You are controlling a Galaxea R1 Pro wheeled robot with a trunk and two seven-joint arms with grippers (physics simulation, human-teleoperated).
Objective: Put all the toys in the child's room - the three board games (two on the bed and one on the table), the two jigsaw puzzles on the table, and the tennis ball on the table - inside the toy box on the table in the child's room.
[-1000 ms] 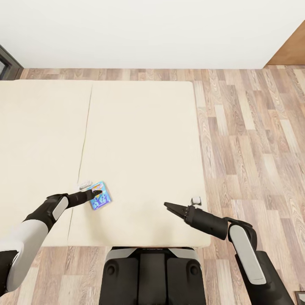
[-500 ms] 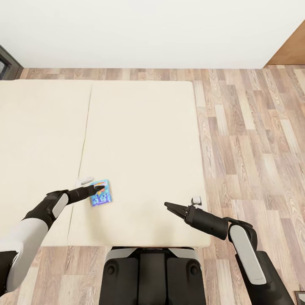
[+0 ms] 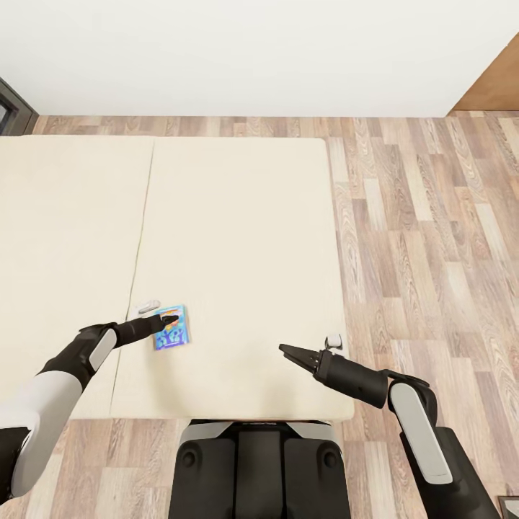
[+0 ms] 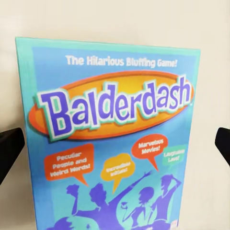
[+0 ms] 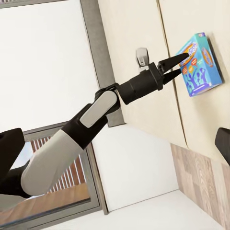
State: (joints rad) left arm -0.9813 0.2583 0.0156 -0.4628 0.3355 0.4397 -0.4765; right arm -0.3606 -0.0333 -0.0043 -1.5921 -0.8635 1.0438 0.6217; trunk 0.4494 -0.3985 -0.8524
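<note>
A small blue board game [image 3: 171,337] with Balderdash lettering lies flat on the beige bed [image 3: 238,216], near its front edge. My left gripper [image 3: 171,319] is open and points down at the box's far edge. In the left wrist view the board game [image 4: 112,139] lies close below, with a dark finger [image 4: 9,151] at each side of it. From the right wrist view the left gripper [image 5: 173,64] has its two fingers apart at the edge of the board game [image 5: 201,64]. I cannot tell whether they touch it. My right gripper [image 3: 285,351] hovers open over the bed's front right part, holding nothing.
Wood plank floor [image 3: 425,238] runs along the right of the bed and beyond its far edge, up to a white wall [image 3: 252,50]. A dark window frame [image 3: 11,108] stands at the far left. My base [image 3: 256,468] is against the bed's front edge.
The blue box has turned from a tilted to a squarer position. My left fingertips have shifted slightly toward its far edge. The view has moved a little. The right arm has stayed still.
</note>
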